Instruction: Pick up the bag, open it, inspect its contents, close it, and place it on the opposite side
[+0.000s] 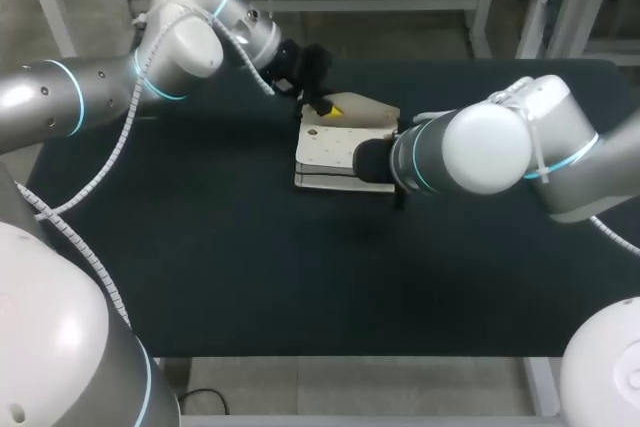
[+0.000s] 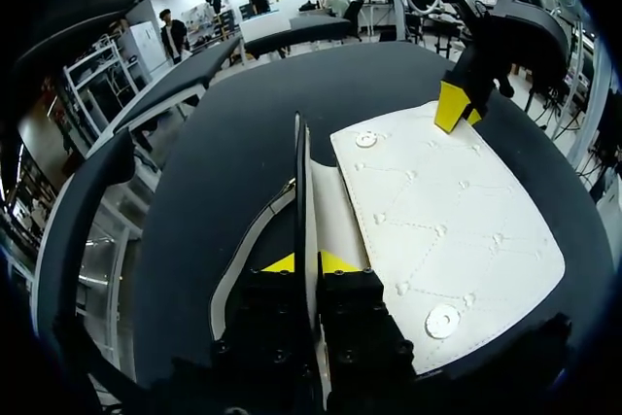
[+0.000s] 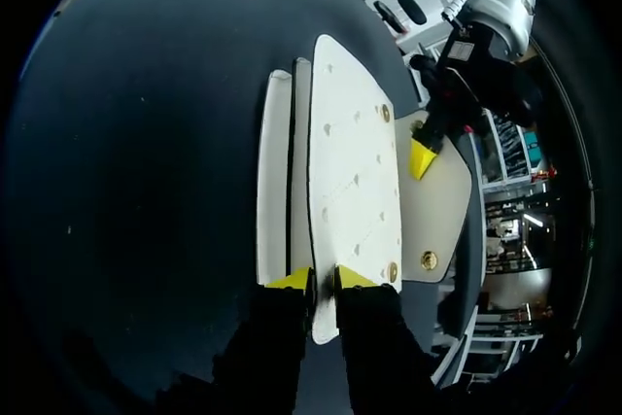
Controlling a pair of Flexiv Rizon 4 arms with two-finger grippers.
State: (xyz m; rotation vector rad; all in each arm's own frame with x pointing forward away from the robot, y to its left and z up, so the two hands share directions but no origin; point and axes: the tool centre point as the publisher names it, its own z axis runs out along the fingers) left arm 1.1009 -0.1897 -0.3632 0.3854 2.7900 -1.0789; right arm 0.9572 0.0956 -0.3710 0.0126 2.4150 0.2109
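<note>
A white quilted bag with round snaps lies flat in the middle of the dark table. In the left wrist view my left gripper stands at the bag's near edge. Its fingers are closed from both sides on a thin upright panel beside the wide quilted face. In the head view the left gripper sits at the bag's far corner. My right gripper pinches the edge of the quilted panel at the opposite end. My right forearm hides that gripper in the head view.
The dark tabletop stretches wide to the left and in front of the bag. My right forearm lies low across the bag's right side. A beige inner flap with a gold snap lies beside the right gripper.
</note>
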